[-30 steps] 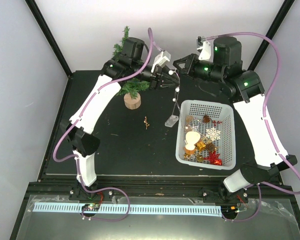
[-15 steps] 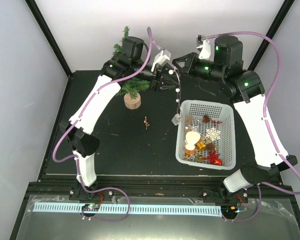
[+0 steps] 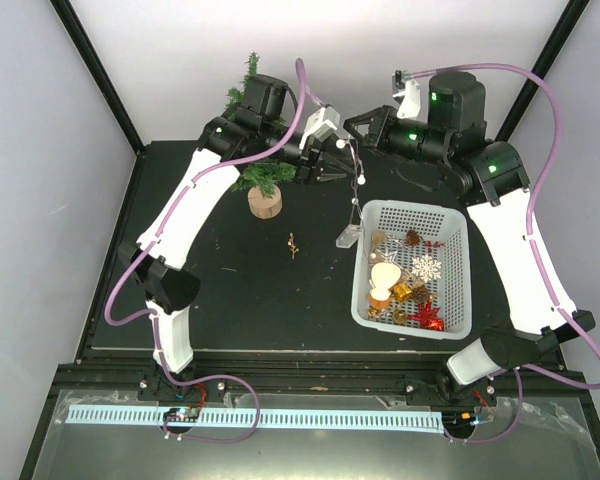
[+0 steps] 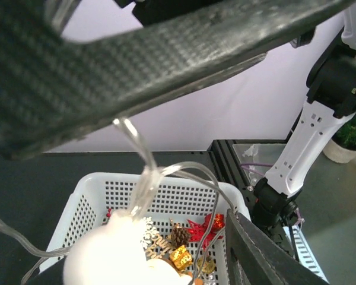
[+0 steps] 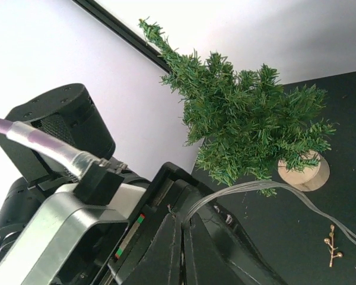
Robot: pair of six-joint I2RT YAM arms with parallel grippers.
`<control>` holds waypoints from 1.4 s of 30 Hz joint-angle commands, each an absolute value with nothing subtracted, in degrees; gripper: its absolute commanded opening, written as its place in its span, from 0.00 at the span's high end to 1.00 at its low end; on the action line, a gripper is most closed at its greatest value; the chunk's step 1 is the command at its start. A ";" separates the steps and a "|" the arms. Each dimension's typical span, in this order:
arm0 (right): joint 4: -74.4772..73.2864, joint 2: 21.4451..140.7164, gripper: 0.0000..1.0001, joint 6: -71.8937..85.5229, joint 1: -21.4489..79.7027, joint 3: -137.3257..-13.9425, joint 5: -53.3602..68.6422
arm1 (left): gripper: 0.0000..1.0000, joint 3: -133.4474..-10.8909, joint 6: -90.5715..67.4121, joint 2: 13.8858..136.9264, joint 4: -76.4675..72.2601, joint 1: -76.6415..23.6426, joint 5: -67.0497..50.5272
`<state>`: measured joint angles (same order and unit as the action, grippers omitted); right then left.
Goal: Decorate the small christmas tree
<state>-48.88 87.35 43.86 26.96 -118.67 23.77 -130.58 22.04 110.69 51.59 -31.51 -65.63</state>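
The small christmas tree (image 3: pixel 263 178) stands on its wood disc at the back left of the mat, and it fills the right wrist view (image 5: pixel 249 124). A clear light string (image 3: pixel 361 182) with white bulbs hangs from my right gripper down to its small clear box (image 3: pixel 346 237). My right gripper (image 3: pixel 352 128) is shut on the string's wire (image 5: pixel 255 189), which comes out from between its fingertips (image 5: pixel 183 219). My left gripper (image 3: pixel 328 160) is beside the tree with its jaws apart (image 4: pixel 166 160). The wire (image 4: pixel 145 172) and a blurred white bulb pass between them.
A white basket (image 3: pixel 363 262) of ornaments sits right of the hanging string, and it also shows in the left wrist view (image 4: pixel 166 190). A small gold twig (image 3: pixel 293 244) lies on the mat in front of the tree. Both arms crowd the back of the table.
The left gripper has shifted slightly left toward the tree, its jaws spreading. The hanging string and its box swung a little. The right gripper stayed shut.
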 commanded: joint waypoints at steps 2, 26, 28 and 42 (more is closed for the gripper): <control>-46.83 85.65 0.99 43.92 27.25 -117.26 24.96 | 0.50 -134.01 27.54 111.47 55.75 -31.53 -66.04; -45.93 85.33 0.99 43.40 27.25 -116.97 25.68 | 0.36 -133.31 25.19 111.52 52.73 -33.21 -44.94; -46.26 85.34 0.99 43.16 27.25 -117.13 25.33 | 0.36 -133.25 26.05 111.53 53.34 -33.15 -46.41; -47.13 85.58 0.99 42.35 27.29 -116.95 24.26 | 0.38 -134.28 29.85 111.28 54.36 -33.22 -42.39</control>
